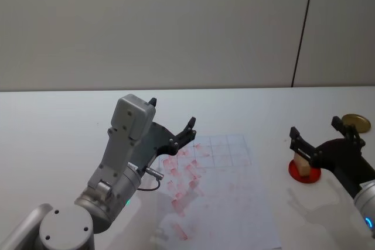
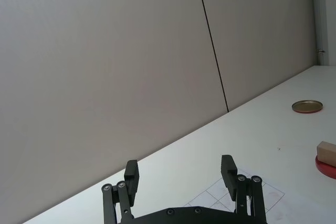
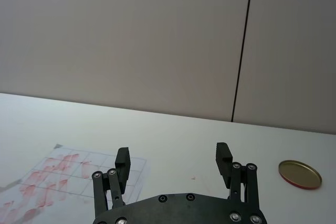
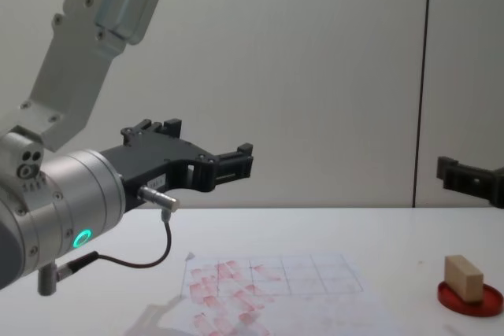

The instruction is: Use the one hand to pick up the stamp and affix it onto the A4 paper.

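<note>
The stamp (image 1: 302,164), a small tan wooden block, stands on a flat red ink pad (image 1: 309,175) at the table's right side. My right gripper (image 1: 315,128), on the blue-lit arm, hovers open high above it with nothing between its fingers; the chest view shows one finger (image 4: 457,172) well above the stamp (image 4: 463,278). The A4 paper (image 1: 234,203) lies in the middle of the table, its grid bearing many pinkish-red marks. My left gripper (image 1: 173,122), on the green-lit arm, hangs open over the paper's far left corner and holds nothing.
A round brass-coloured lid (image 1: 356,122) lies on the table beyond the right gripper, also seen as the lid (image 3: 300,173). A grey wall with a dark vertical seam (image 1: 302,33) stands behind the white table (image 1: 53,127).
</note>
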`<state>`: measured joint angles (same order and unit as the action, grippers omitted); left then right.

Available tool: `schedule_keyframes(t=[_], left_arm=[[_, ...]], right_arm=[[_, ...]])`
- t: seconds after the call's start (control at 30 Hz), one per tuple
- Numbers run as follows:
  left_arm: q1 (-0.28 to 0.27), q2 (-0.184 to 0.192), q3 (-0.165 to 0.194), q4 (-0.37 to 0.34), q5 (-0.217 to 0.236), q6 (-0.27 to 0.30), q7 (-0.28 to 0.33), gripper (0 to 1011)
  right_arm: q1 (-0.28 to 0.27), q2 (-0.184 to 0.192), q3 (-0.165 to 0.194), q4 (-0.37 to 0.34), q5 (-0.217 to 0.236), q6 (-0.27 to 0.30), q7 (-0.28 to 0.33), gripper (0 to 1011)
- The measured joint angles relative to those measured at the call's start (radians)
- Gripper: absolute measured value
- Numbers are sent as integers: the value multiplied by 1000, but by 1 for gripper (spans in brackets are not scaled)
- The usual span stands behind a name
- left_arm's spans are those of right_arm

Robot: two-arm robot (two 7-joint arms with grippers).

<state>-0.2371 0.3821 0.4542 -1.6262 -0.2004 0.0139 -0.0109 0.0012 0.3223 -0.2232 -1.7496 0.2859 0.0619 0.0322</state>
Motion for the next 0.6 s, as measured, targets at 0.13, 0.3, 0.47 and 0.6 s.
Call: schedule_keyframes(t=[0.13,0.3,0.47,0.6], left_arm=[[0,0,0,0,0,0,0,993],[0,0,0,0,0,0,0,993],[0,0,0,0,0,0,0,993],[0,0,0,0,0,0,0,993]], right_arm=[[10,-11,1,9,-4,22,-29,1001],[28,-29,1,23,-5,61,-66,1001],[44,-46,1,35,-3,107,-94,1001],[60,-64,-1,48,2,160,-116,1001]])
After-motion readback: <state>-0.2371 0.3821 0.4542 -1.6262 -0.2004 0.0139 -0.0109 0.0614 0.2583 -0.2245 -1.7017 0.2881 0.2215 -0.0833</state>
